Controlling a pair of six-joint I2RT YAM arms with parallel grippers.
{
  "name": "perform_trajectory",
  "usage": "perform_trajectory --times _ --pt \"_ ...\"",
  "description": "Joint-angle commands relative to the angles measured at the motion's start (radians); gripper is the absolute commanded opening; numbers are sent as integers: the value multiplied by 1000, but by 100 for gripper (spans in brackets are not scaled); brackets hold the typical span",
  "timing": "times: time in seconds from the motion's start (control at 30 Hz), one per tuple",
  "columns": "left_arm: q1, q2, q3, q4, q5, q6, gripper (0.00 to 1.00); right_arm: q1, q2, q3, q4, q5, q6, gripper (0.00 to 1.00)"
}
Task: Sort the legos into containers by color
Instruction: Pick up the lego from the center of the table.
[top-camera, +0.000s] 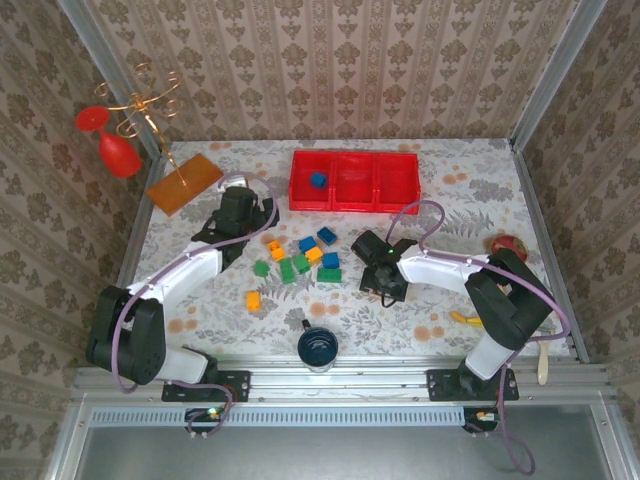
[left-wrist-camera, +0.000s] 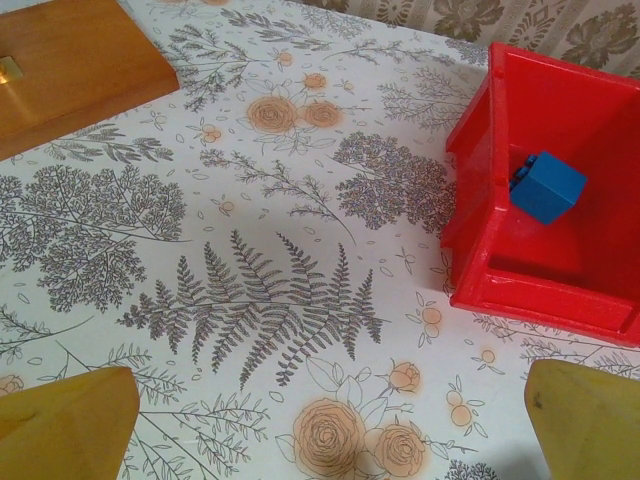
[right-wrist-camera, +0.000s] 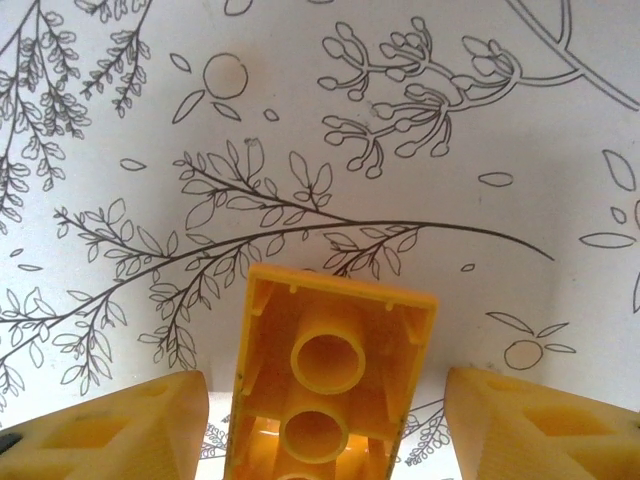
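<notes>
Right end effector is down low over the surface, on the near side of the red tray, roughly in line with its middle compartment. On its wrist view, an orange brick lies hollow side up between the two fingers. A sliver of patterned surface shows on either side of the brick, so the jaws stand partly apart, straddling it without pressing on it. Nothing is gripped at this instant.

Over to the left end effector: it is spread wide, with a finger at each bottom corner of its wrist view. Bare surface lies between them and it holds nothing. It sits just off the tray's near left corner, pointed toward that corner.

Inside the tray, one blue brick rests in the left compartment, and the left wrist view shows it sitting tilted.

The loose bricks are scattered on the near side of the tray, below its left compartment and between the two end effectors. The blues lie closest to the tray, with greens and a couple of oranges just beyond them. A lone orange one lies farthest out, toward the left arm.

An orange board lies flat to the left of the tray, near it but apart from it. A dark blue cup stands well to the tray's near side, close to the edge where the arms are bolted.
</notes>
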Motion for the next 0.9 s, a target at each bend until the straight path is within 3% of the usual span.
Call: perform_trajectory --times 0.0,0.67,0.87 --pt "9 -17 -16 -5 9 -24 100 -15 -1 27 -34 21 -20 63" --pt "38 -32 -50 3 25 -47 100 -24 21 99 -65 44 -115 28" --pt "49 -45 -64 3 25 -49 100 -42 18 167 -70 75 -191 25"
